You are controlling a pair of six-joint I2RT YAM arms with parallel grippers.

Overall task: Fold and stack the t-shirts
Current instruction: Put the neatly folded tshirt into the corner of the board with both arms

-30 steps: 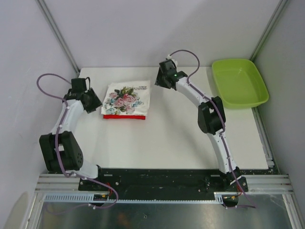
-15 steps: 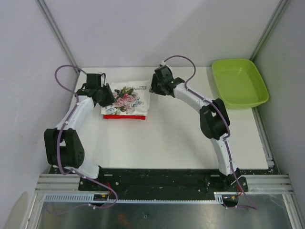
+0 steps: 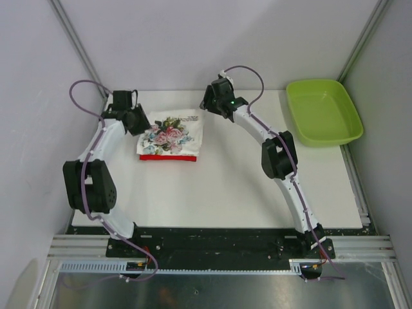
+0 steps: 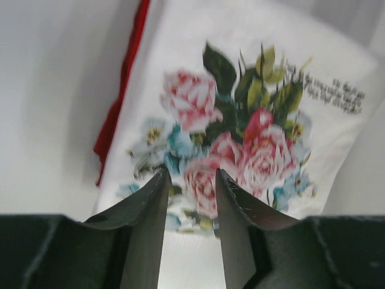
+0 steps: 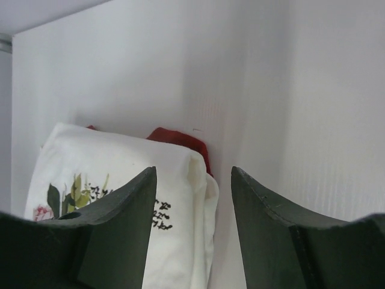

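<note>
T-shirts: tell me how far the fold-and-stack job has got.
Done: the white floral t-shirt lies folded on the red t-shirt, whose edge shows beneath. In hand: nothing; the left arm and right arm hover at the stack's far corners, jaws apart and empty. Left: seemingly gripping and straightening the stack's far corners, then pulling the arms away.

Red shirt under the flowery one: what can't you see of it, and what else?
Red t-shirt: top view shows only a strip; the white t-shirt covers the rest.
Writing on the white t-shirt: tiny from the top, blurred in left wrist view.
White t-shirt's lower part: right wrist view, behind the right claw.
</note>
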